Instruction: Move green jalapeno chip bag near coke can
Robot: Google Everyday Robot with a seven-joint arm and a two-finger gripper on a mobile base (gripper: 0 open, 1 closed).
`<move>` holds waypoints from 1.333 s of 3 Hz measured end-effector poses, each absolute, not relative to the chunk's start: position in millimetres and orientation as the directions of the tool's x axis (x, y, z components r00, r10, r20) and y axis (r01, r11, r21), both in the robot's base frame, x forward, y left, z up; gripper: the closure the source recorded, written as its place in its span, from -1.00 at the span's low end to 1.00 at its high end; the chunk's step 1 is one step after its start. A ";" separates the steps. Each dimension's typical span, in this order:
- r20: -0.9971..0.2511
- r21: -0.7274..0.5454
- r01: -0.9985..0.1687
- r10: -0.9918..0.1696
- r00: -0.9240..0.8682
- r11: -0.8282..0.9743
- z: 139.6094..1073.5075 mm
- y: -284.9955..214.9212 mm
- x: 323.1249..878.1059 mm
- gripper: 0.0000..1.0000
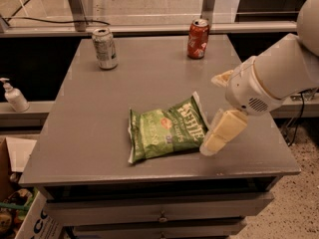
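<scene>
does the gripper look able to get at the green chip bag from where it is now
Probably yes: the gripper hangs at the right edge of the green jalapeno chip bag, low over the table, nothing between them. The coke can and silver can stand far back.

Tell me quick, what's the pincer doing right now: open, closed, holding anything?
Pincer: open, holding nothing; it hangs at the right edge of the green jalapeno chip bag.
</scene>
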State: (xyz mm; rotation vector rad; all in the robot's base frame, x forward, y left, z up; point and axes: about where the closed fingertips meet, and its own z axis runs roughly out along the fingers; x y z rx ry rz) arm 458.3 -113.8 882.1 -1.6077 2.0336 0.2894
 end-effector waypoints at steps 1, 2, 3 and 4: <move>-0.541 -0.130 -0.956 -0.827 -0.155 0.264 862.9 -95.8 460.7 -1.00; -0.547 -0.114 -0.959 -0.823 -0.156 0.258 848.3 -80.8 465.7 -1.00; -0.546 -0.114 -0.962 -0.825 -0.149 0.249 841.3 -70.1 469.3 -0.65; -0.553 -0.114 -0.964 -0.821 -0.141 0.242 839.9 -63.7 470.3 -0.20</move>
